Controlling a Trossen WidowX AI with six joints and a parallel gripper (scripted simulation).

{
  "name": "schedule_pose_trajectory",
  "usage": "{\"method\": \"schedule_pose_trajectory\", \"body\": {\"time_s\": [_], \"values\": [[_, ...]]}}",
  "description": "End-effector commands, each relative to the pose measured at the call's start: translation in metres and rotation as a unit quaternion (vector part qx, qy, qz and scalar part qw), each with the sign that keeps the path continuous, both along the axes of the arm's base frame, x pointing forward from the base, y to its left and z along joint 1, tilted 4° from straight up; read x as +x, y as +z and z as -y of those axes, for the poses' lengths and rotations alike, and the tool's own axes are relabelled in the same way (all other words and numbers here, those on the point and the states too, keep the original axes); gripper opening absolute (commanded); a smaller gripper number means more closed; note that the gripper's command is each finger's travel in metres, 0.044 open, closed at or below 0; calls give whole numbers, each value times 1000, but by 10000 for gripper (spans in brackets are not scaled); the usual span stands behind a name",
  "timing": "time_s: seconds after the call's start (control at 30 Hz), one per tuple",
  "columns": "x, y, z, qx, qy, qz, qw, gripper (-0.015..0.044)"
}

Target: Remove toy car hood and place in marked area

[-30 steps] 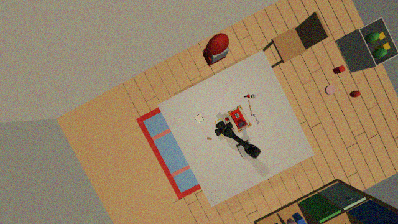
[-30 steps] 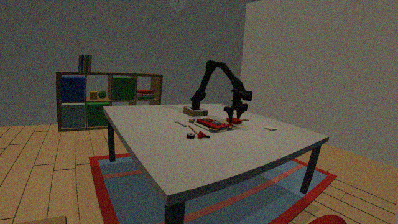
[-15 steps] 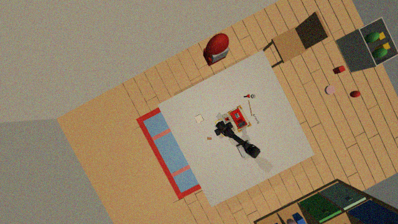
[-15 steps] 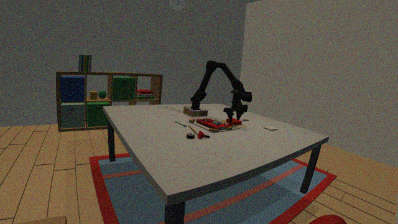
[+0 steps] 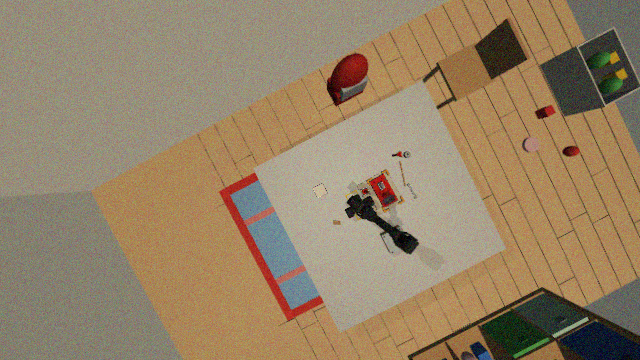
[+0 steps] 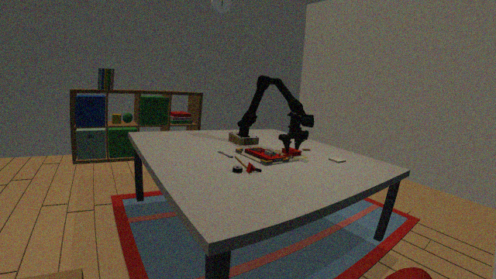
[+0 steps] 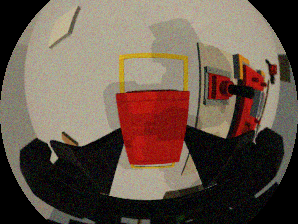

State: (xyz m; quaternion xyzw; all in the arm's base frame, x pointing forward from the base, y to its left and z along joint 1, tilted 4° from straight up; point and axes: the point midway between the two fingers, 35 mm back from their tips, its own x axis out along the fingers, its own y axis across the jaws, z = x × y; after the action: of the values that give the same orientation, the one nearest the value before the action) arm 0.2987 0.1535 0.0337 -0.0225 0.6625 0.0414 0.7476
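The red hood [image 6: 292, 152] [image 7: 153, 125] is between the fingers of my gripper [image 6: 293, 150] [image 7: 153, 129], which is shut on its two sides. The hood is low over the table, and I cannot tell whether its underside touches the top. The yellow outline of the marked area [image 7: 154, 56] [image 5: 350, 195] shows beyond the hood's far edge, with a thin piece below its near edge; the hood hides the rest. The toy car [image 5: 384, 191] [image 6: 267, 154] [image 7: 249, 75] stands beside the area, to the right in the wrist view, without the hood.
A red block with a black pipe [image 7: 217, 86] [image 5: 365, 191] sits between area and car. A cream tile [image 5: 320, 190] [image 6: 337, 160] [image 7: 64, 27] and a small brown block [image 5: 336, 222] [image 7: 69, 138] lie on the other side. Beyond the car are a black wheel [image 6: 237, 169] and a stick [image 5: 402, 173].
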Motion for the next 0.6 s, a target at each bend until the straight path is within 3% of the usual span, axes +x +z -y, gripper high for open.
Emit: {"method": "schedule_pose_trajectory", "body": {"time_s": [0.0, 0.07, 0.3, 0.57], "values": [[0, 0, 0, 0, 0, 0, 1000, 394], [0, 2, 0, 0, 0, 0, 1000, 440], [-6, 69, 1, -3, 0, -5, 1000, 440], [-7, 71, 1, -3, 0, -5, 1000, 440]]}}
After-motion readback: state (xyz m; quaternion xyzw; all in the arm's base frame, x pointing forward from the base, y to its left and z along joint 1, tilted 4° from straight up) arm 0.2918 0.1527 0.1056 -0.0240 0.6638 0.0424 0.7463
